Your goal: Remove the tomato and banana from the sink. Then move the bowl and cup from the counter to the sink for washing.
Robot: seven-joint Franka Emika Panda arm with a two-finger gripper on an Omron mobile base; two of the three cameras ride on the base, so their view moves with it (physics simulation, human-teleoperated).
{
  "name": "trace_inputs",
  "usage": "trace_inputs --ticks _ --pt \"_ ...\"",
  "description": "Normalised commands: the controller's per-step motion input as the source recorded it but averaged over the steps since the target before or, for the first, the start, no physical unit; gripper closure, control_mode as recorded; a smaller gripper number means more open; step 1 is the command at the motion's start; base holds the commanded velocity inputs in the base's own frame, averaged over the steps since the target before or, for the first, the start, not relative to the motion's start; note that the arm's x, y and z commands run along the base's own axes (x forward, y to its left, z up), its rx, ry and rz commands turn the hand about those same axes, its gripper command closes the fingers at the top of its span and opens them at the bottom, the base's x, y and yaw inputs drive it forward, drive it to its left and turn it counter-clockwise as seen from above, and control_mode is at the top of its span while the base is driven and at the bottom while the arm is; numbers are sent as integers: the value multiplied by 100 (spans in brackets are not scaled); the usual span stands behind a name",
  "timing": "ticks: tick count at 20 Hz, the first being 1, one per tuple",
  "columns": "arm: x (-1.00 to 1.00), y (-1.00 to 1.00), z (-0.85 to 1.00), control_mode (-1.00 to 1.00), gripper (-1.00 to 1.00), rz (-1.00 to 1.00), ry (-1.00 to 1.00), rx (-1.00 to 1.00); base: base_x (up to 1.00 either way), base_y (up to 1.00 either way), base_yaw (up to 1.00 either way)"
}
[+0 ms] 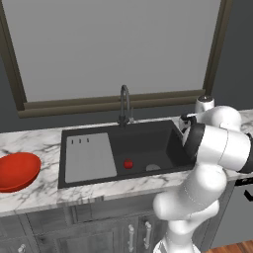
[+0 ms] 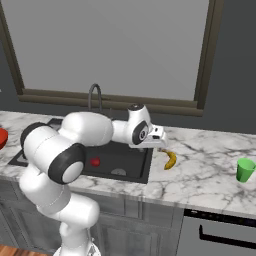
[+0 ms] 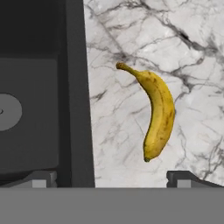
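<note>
Gripper (image 3: pixel 111 177) wide open, empty; banana (image 3: pixel 156 113) out on counter (image 3: pixel 131 131), tomato (image 1: pixel 128 164) left in sink (image 1: pixel 143 143), bowl (image 1: pixel 17 170) and cup (image 2: pixel 245 170) unmoved.

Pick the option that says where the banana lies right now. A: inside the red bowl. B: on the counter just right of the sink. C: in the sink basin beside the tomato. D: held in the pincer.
B: the banana lies on the counter, clear of the sink rim, with nothing gripping it.

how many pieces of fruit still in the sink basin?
1. The tomato sits on the floor of the sink, near the drain. The banana lies on the counter just beside the sink. Part of the basin is hidden behind the arm.
</note>
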Motion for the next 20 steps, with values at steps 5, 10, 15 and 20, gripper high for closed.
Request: trace_inputs --ticks 5,10,15,20 --pt "-18 26 4 -100 -100 0 0 9 0 0 0" --pt "-14 27 2 -100 -100 0 0 5 0 0 0" --pt "-12 28 0 -100 -100 0 0 3 0 0 0" --pt "-10 29 0 -100 -100 0 0 0 0 0 0"
